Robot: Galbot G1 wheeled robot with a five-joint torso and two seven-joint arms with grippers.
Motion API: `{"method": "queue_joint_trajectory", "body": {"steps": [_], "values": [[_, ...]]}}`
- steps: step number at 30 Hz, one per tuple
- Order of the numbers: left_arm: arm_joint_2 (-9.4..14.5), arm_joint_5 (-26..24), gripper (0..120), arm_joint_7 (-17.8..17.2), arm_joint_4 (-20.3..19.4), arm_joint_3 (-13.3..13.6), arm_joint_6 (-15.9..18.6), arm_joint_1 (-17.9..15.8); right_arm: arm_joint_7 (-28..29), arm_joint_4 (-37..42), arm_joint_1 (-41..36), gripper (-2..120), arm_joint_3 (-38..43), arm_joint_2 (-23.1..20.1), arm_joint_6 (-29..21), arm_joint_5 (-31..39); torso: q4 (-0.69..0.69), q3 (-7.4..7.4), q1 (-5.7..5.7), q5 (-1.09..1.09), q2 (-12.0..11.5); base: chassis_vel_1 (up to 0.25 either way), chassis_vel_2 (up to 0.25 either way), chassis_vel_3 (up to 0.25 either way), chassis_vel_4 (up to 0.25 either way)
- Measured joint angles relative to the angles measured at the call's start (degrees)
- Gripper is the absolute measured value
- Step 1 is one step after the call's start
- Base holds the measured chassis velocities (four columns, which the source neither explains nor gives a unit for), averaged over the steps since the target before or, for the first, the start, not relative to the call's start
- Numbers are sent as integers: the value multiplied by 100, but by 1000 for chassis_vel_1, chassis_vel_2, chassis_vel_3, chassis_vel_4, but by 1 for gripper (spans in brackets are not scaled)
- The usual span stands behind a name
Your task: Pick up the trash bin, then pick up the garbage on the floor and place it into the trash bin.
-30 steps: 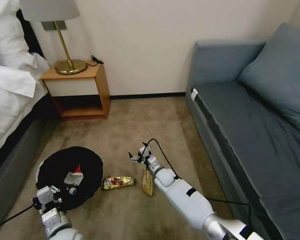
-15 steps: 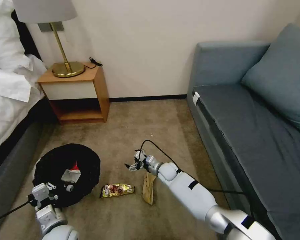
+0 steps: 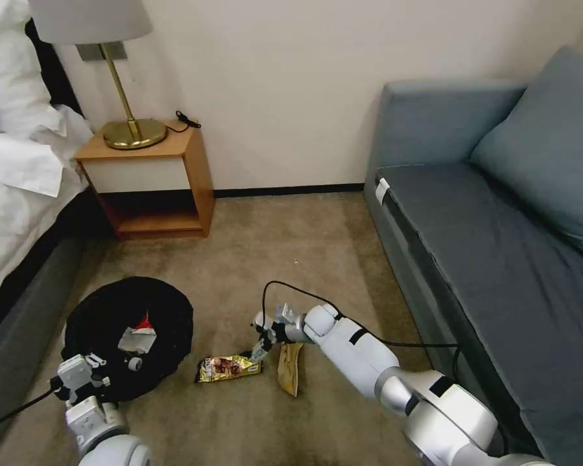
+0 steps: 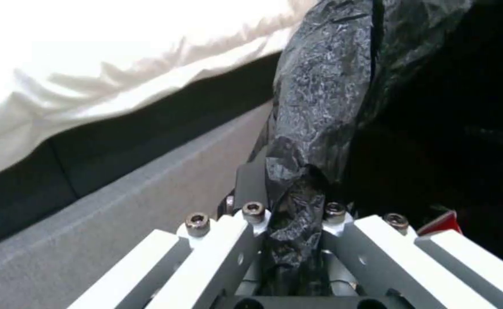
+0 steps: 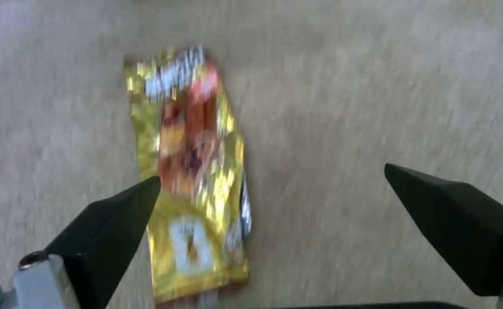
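Right wrist view has my right fingers [image 5: 271, 201] spread wide and empty over the gold snack packet [image 5: 191, 171] lying flat on the carpet [image 5: 377, 86] beside the trash bin [image 3: 129, 336], light, crinkly, slippery foil I judge best pinched across its narrow middle, while my left fingers [image 4: 294, 223] clamp the bin's bag-wrapped rim

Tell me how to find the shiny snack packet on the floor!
Look at the carpet between the bed and the grey sofa. Right of the black trash bin lies the snack packet, under the open right pincer. It glitters gold; the tan strip beside it is dull.
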Motion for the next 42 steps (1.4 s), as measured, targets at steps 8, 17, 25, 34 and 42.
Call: {"method": "queue_joint_trajectory", "body": {"steps": [8, 17, 25, 34, 42], "values": [[-5, -158, 3, -36, -83, -27, -5, 57, -963, -1423, 443, 100, -55, 473, 13, -471, 0, 0, 0, 0, 0, 0, 0, 0, 0], [-171, -191, 3, -115, -340, -41, 38, 141, -1092, -1969, 451, 100, -104, 469, 164, -793, -1, 0, 0, 0, 0, 0, 0, 0, 0], [-408, -203, 3, -170, -469, -55, 1, 203, -907, -2081, 331, 100, -149, 465, 320, -854, 0, 0, 0, 0, 0, 0, 0, 0, 0], [-561, -202, 3, -173, -500, -77, -2, 248, -794, -1560, 236, 100, -559, 460, 354, -381, 0, 0, 0, 1, 0, 0, 0, 0, 0], [-512, -330, 3, -173, -510, -91, 75, 177, -793, -1374, 215, 100, -931, 458, 313, -65, 0, 0, 0, 0, 0, 0, 0, 0, 0]]}}
